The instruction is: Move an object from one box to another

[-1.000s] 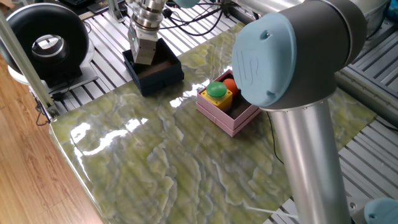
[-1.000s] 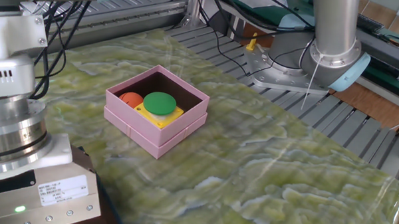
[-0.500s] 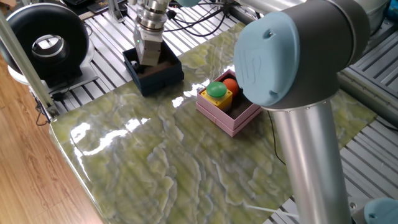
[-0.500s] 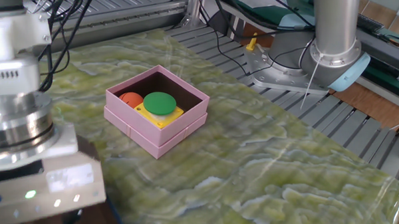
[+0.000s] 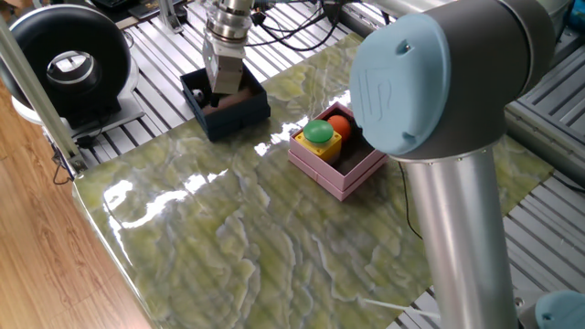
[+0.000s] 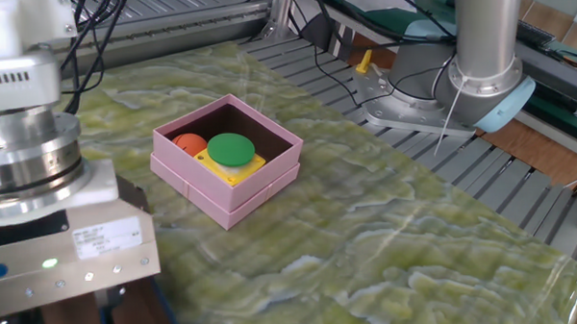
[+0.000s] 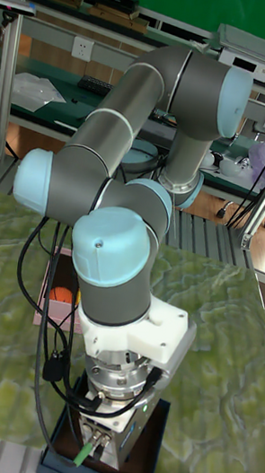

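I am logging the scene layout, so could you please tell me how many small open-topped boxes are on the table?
2: the navy box under the gripper at the table's edge, and the pink box mid-table. None other shows, though the arm hides some surface.

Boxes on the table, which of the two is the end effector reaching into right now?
The dark navy box at the table's edge. The end effector is lowered into it, while the pink box, holding a green-topped yellow piece and an orange ball, sits apart.

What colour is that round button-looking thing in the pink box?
Green, on a yellow base; the round top shows best in the other fixed view.
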Robot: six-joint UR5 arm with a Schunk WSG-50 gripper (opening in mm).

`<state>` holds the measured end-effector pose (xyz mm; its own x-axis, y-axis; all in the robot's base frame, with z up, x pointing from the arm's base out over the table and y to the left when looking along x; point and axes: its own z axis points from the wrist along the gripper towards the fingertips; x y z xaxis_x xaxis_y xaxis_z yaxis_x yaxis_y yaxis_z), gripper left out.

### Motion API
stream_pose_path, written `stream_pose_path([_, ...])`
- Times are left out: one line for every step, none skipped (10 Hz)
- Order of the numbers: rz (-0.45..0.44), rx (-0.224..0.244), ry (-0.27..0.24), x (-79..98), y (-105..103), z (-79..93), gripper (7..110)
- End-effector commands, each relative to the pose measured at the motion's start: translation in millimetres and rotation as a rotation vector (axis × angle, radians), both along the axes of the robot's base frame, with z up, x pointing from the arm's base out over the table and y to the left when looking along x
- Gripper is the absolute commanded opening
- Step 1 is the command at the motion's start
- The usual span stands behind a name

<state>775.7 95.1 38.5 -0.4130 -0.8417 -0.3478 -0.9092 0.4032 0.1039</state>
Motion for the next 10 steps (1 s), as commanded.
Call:
stream_pose_path([-0.02,0.038,-0.019,20.6,15,4.7,44])
stream_pose_path([-0.018,0.044,-0.013,20.7,16,3.1,44])
stream_pose_path([-0.011,0.044,-0.004,19.0,16,-0.3,66])
stream_pose_path([-0.008,0.045,0.001,17.8,15,-3.8,66])
stream_pose_path([-0.01,0.047,-0.002,18.7,14,-6.6,66])
stream_pose_path([-0.003,0.056,-0.004,19.3,15,-8.2,66])
stream_pose_path([0.001,0.062,-0.008,19.7,16,-9.0,66])
stream_pose_path([0.004,0.064,-0.007,19.5,17,-10.7,66])
stream_pose_path([0.008,0.069,-0.002,17.1,17,-14.4,66])
stream_pose_path([0.006,0.065,0.007,12.7,12,-19.6,66])
